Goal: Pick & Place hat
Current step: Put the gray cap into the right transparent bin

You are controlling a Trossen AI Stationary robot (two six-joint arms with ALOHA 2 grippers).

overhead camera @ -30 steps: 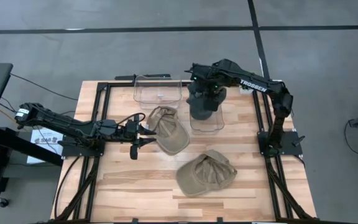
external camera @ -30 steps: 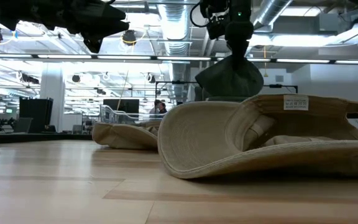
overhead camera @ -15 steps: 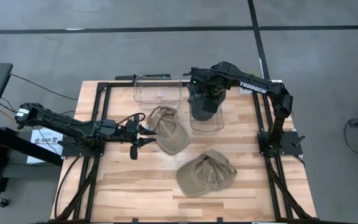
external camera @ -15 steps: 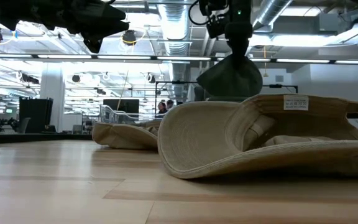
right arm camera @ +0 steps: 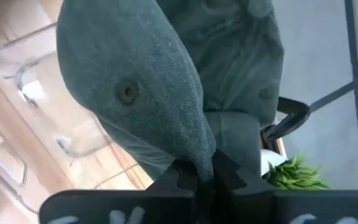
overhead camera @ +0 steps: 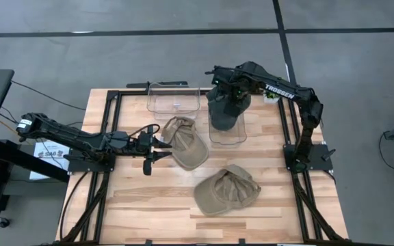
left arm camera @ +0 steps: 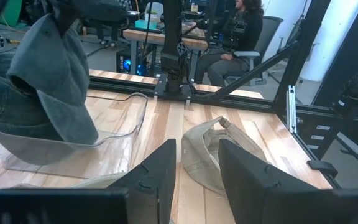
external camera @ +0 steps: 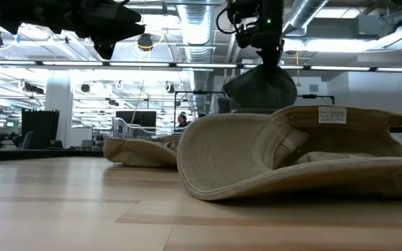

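While I watch from above, the right gripper [overhead camera: 232, 96] hangs near the desk's far edge, its fingers pinched together on the crown of a dark grey hat [overhead camera: 224, 113]. That hat dangles over a clear bin [overhead camera: 227, 134] that sits toward the far right of the desk [overhead camera: 142, 198]; I cannot tell whether it touches the bin. A second clear bin [overhead camera: 174, 100] stands just beside it at the far edge.

Two tan hats lie on the wood: one [overhead camera: 184, 142] near the middle, one [overhead camera: 227, 189] closer to the near edge, upside down. In the low view this nearer hat blocks most of what lies behind.

My left gripper [overhead camera: 161, 145] waits raised at the left, fingers spread, right beside the middle tan hat's brim.

A person [left arm camera: 236, 28] sits beyond the desk.
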